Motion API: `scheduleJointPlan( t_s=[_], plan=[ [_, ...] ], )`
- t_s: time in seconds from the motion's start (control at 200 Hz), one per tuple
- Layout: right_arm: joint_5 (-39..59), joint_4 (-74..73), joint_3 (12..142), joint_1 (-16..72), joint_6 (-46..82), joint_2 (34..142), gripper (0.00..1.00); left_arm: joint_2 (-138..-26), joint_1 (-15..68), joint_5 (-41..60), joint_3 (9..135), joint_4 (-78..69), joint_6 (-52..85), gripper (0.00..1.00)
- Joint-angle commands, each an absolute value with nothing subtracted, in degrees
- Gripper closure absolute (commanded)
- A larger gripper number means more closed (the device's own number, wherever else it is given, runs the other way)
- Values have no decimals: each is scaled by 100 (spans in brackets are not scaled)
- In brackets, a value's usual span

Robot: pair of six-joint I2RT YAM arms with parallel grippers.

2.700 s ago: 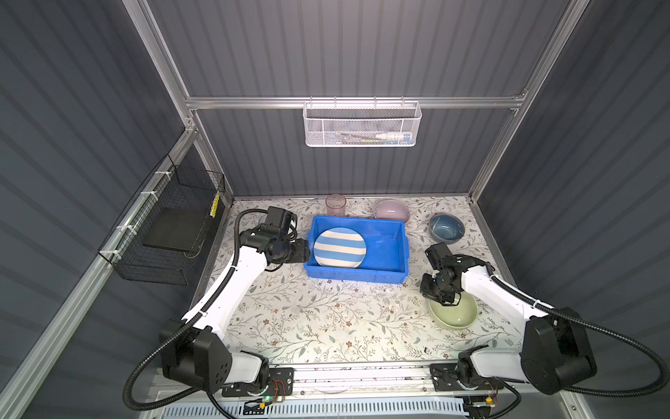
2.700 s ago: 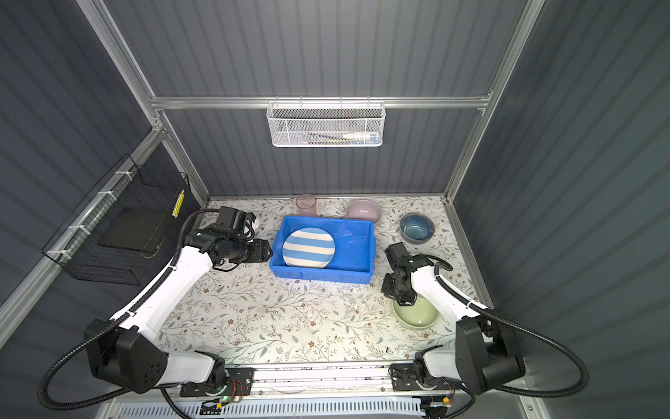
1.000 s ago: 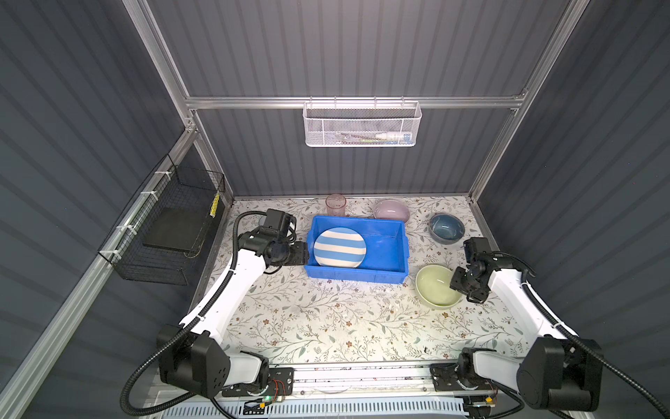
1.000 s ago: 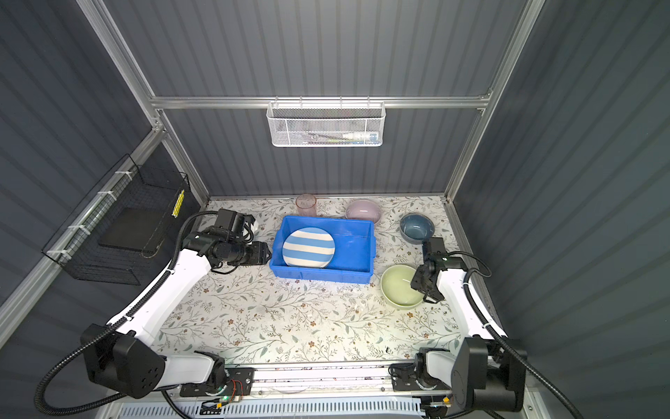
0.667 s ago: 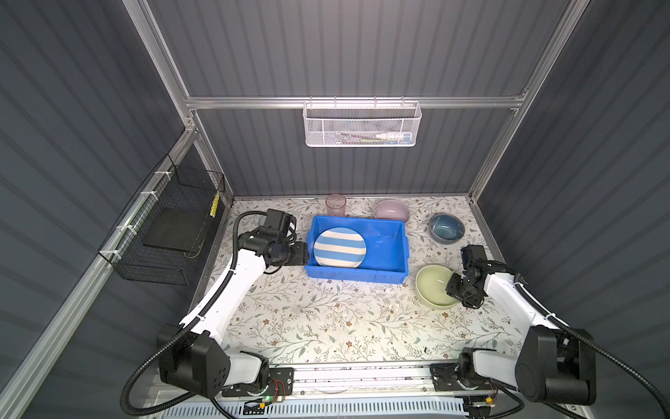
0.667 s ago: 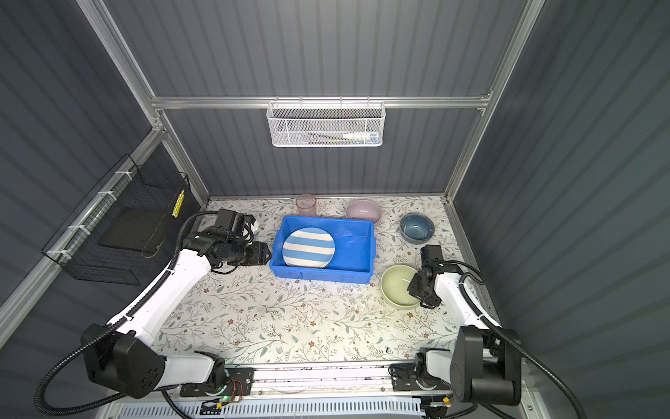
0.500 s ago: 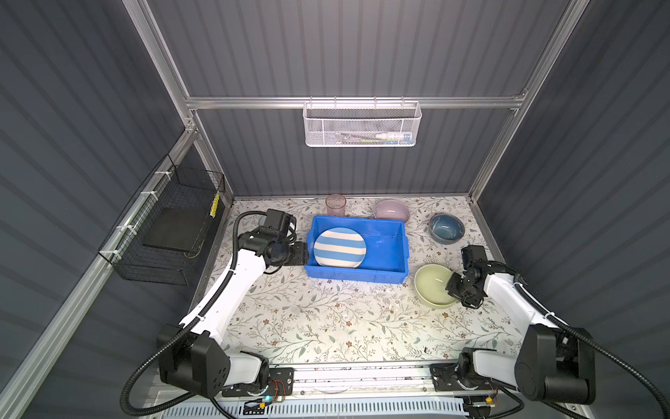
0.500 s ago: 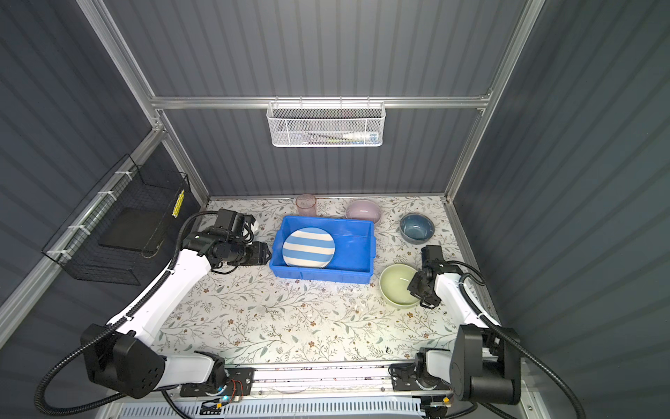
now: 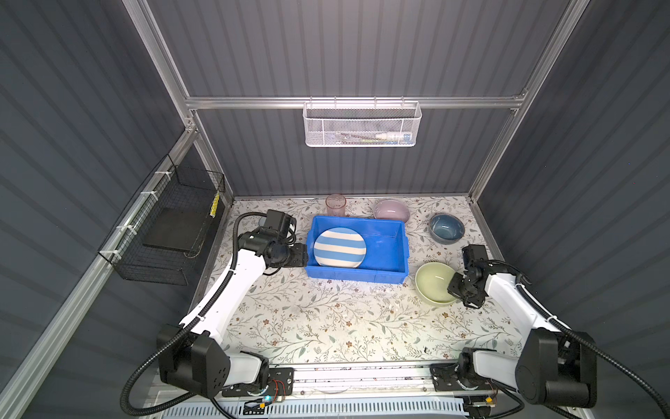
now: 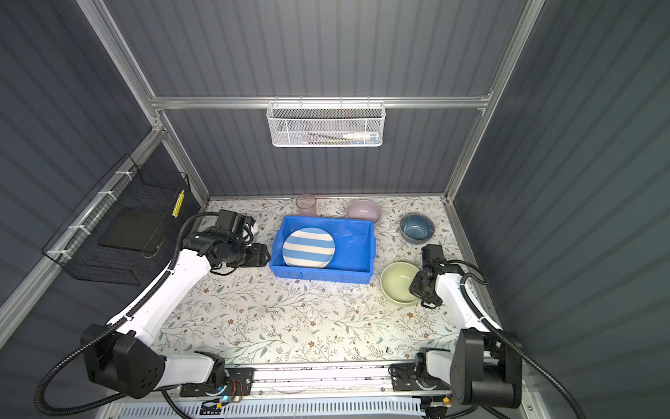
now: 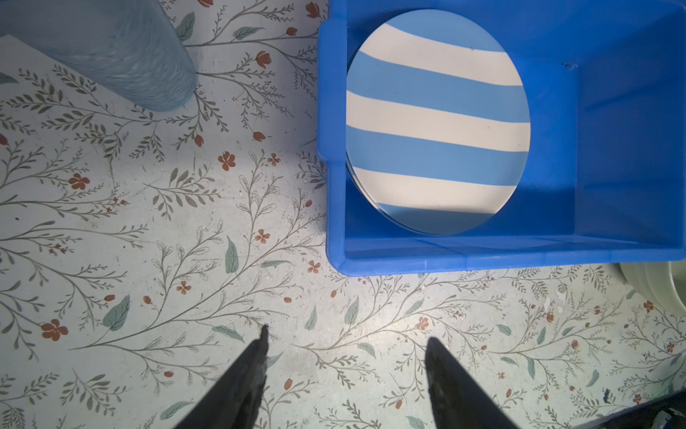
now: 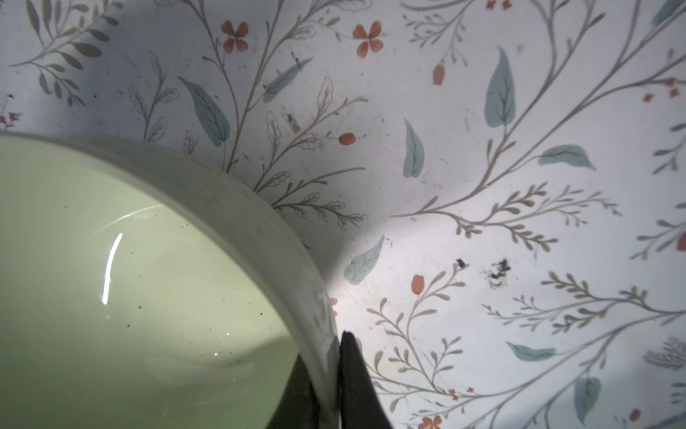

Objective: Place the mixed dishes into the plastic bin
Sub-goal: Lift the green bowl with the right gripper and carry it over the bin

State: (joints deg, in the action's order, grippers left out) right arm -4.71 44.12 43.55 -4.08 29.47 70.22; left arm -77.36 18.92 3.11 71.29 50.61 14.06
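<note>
The blue plastic bin [image 9: 384, 271] [image 10: 326, 277] stands mid-table with the blue-white striped plate [image 9: 340, 247] [image 11: 438, 122] lying in its left half. To the right of the bin's front corner sits the pale green bowl [image 9: 433, 283] [image 10: 398, 282] [image 12: 130, 297]. My right gripper [image 9: 452, 288] [image 12: 326, 356] is shut on the bowl's right rim, one finger inside and one outside. My left gripper [image 9: 304, 254] [image 11: 345, 334] hangs open and empty over the cloth beside the bin's left wall.
A lilac bowl [image 9: 391, 211] and a pink tumbler [image 9: 335, 205] stand behind the bin, a dark blue bowl [image 9: 446, 228] at the back right. A blue tumbler [image 11: 111, 55] stands near the left arm. A white mesh basket [image 9: 362, 125] and a black wire basket [image 9: 170, 232] hang on the walls.
The green bowl has shifted back toward the bin. My right gripper came round to the bowl's right rim and its jaws closed on it. The left arm has stayed put.
</note>
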Motion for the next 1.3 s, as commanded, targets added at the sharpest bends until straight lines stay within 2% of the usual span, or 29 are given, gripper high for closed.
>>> scheduleJointPlan(
  t_s=[0.0,0.155,0.32,0.555,0.926,1.296],
  plan=[
    [-571,4560,4957,-411,2891,6744,98,-7629,1889,281,7143,5207,1380,31],
    [-797,4932,5656,-413,2695,6741,100,-7666,1883,223,7113,5191,1388,31],
    [-479,5115,6345,-355,2601,6783,100,-7903,1881,128,7258,5245,1490,34],
    [-213,5274,7443,322,2525,7236,100,-8592,1846,174,7619,5028,1442,41],
    [-87,5388,9831,1966,2605,9356,100,-8857,1828,265,8013,5077,1345,42],
    [132,5771,12418,2794,2783,11783,100,-8559,1819,245,7963,5248,1336,41]
  ],
)
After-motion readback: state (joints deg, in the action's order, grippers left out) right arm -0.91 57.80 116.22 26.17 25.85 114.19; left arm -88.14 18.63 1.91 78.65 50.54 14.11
